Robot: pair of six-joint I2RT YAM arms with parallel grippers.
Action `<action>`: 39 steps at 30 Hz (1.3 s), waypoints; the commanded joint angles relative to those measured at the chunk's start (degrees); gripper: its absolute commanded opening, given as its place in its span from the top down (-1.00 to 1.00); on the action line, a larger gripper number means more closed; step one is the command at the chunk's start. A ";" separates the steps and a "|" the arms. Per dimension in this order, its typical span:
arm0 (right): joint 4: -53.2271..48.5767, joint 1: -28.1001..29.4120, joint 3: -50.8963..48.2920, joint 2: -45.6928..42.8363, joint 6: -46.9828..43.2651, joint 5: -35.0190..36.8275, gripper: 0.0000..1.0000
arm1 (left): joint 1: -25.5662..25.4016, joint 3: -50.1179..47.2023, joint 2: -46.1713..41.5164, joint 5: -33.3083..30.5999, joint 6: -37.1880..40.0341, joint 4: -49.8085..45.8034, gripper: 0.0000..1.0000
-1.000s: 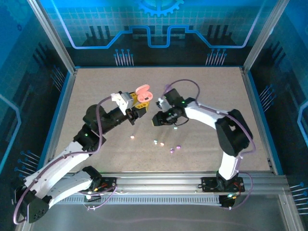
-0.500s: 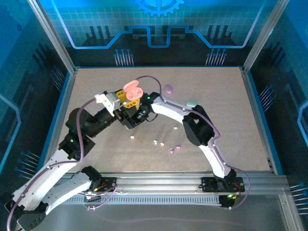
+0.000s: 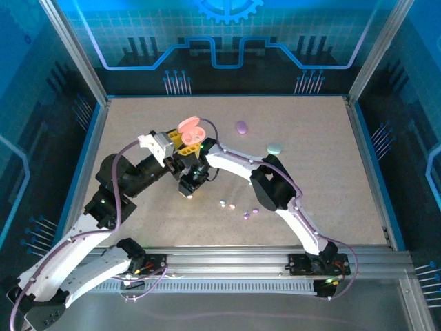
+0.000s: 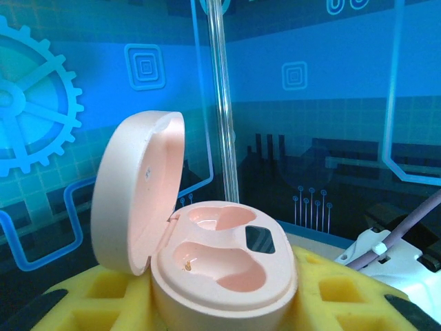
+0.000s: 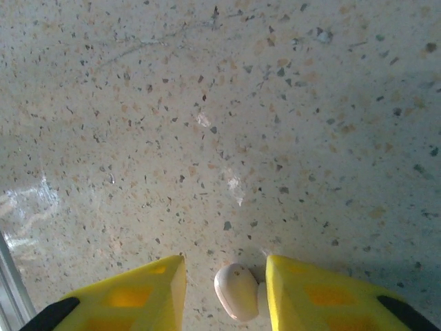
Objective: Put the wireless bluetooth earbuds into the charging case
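My left gripper is shut on the base of a pink charging case, held above the table with its lid swung open. In the left wrist view the case sits between yellow pads, and both earbud wells are empty. My right gripper is low over the table just below the case. Its yellow fingers straddle a pink-cream earbud lying on the surface. The earbud touches the right finger, with a gap to the left one; my right gripper is open.
Several more earbuds lie right of centre: mint, pink, purple and another purple. A purple case and a mint case rest further back. Blue walls fence the speckled table.
My right arm has swung left from mid-table to under the held case and come down around the pink-cream earbud, its jaws narrowing slightly. My left arm drew back a little with the case.
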 commanded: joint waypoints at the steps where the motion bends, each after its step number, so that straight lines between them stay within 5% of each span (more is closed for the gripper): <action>1: -4.11 1.56 1.72 0.63 -2.71 1.48 0.28 | -0.38 1.25 0.09 -0.36 0.25 0.20 0.47; 39: -10.86 5.55 7.43 4.14 -7.24 12.01 0.41 | -0.36 1.21 1.29 -0.35 -1.42 0.11 0.43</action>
